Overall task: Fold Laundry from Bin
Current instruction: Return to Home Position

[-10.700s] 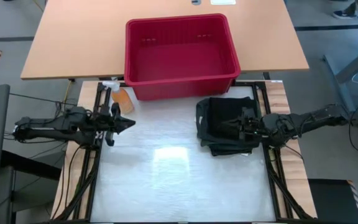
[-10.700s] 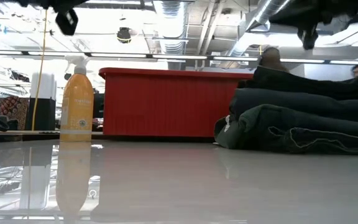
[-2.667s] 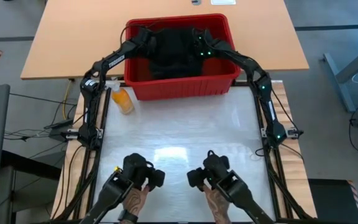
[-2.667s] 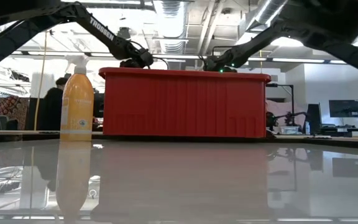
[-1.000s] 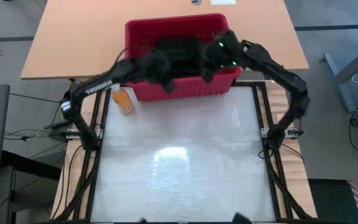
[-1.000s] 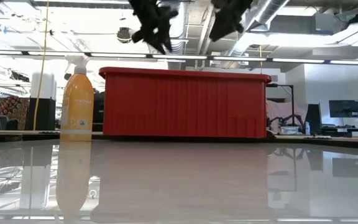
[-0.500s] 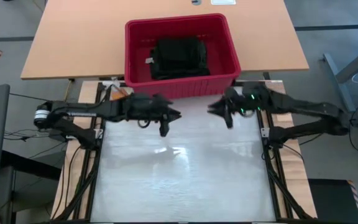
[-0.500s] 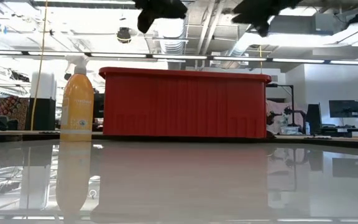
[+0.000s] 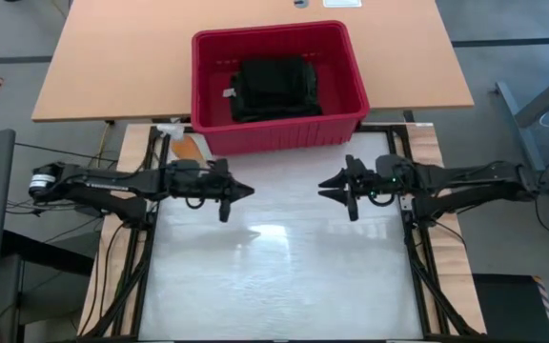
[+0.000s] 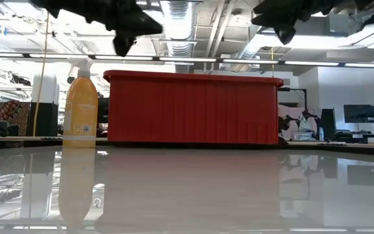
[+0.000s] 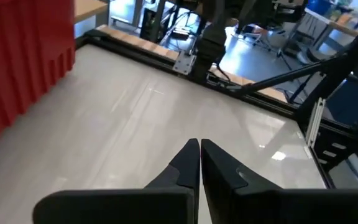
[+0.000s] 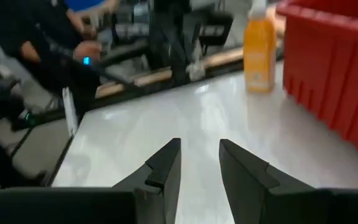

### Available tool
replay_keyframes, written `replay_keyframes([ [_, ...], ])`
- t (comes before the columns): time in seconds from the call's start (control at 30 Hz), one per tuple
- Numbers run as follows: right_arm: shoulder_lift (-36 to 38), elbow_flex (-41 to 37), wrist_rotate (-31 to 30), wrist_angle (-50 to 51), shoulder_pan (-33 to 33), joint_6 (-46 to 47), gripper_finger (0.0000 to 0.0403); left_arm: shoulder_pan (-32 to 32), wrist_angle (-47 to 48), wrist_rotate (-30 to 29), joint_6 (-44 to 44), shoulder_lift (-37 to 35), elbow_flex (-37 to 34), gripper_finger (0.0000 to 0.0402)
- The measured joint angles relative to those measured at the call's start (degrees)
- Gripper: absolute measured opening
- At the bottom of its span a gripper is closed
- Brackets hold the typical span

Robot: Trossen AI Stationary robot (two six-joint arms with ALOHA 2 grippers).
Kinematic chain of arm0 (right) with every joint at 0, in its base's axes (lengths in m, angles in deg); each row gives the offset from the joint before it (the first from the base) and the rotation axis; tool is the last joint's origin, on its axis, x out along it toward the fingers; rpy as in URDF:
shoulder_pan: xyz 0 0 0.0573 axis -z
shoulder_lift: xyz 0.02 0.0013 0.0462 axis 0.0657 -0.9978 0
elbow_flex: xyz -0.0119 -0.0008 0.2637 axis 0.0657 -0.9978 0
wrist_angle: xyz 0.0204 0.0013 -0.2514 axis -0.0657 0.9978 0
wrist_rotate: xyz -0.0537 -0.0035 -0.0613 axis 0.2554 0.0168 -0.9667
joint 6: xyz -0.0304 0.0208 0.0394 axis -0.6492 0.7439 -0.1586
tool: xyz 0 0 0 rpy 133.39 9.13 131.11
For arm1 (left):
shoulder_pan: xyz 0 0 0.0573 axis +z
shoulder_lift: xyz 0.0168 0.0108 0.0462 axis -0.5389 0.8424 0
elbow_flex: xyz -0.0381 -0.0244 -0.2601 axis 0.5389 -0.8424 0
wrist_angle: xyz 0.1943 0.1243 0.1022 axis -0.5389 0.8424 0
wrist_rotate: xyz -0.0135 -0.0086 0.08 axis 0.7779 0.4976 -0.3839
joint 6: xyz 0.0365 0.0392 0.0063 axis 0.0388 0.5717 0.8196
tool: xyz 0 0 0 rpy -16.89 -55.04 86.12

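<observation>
I see the folded dark laundry (image 9: 273,88) lying inside the bright red ribbed plastic bin (image 9: 279,31), behind the glossy white worktop (image 9: 274,286). My left gripper (image 9: 249,191) hovers above the worktop, fingers (image 11: 190,155) pressed together. My right gripper (image 9: 323,187) faces it, fingers (image 12: 166,158) narrowly parted.

At table height the bin's (image 10: 193,107) wall hides the laundry (image 9: 273,88). The spray bottle (image 9: 187,148), behind the left gripper's (image 9: 246,191) jaws, is partly covered by that arm.
</observation>
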Motion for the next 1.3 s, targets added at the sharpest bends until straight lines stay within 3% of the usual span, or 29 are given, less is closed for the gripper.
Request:
replay_keyframes([
  [0.2, 2.55, -10.24, -0.02, -19.14, 0.82, 2.49, 0.0104, -0.65, -10.2, 0.36, -2.05, -8.55, -10.22, 0.0],
  [0.33, 4.99, -16.13, 0.12, -23.85, 2.63, 6.54, 0.0079, -1.13, -17.77, 0.54, -2.78, -13.0, -17.43, 0.0],
  [0.67, 17.43, -23.47, 0.17, -22.02, 5.46, 9.14, 0.0018, 0.74, -16.48, -1.01, -5.66, -26.37, -26.37, 0.0],
  [1.3, 41.73, -31.46, 1.37, -8.81, 11.75, 10.27, 0.0021, 1.49, -12.79, -5.29, -11.39, -49.21, -37.15, 0.0],
])
